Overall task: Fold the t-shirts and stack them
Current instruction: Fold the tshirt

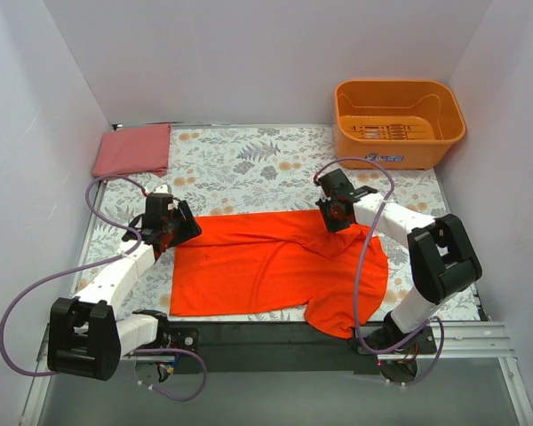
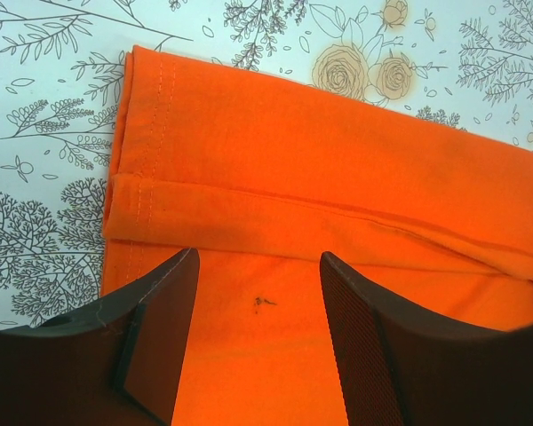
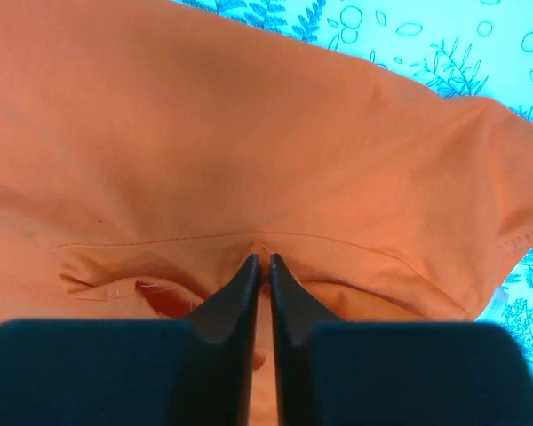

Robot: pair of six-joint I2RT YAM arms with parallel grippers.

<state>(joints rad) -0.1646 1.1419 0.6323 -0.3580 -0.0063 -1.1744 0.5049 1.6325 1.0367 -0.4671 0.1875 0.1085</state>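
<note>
right hand [image 3: 262,263] pinches the orange-red t-shirt [image 1: 249,271] a little in from its far edge; left hand [image 2: 258,259] is spread over its stitched hem.

Table [image 1: 240,164]: orange t-shirt [image 1: 266,266], pink t-shirt [image 1: 131,149], tub [image 1: 400,153]

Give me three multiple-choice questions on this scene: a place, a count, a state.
1. Where does the folded pinkish-red t-shirt lie on the table? A far left corner; B near right corner; C centre.
2. How many t-shirts are visible? A one; B two; C four.
3. The right gripper is: A wide open; B closed on the orange-red t-shirt; C closed on nothing.
Answers: 1 A, it lies at the far left; 2 B, one folded, one spread; 3 B, cloth is pinched between its fingertips.
</note>
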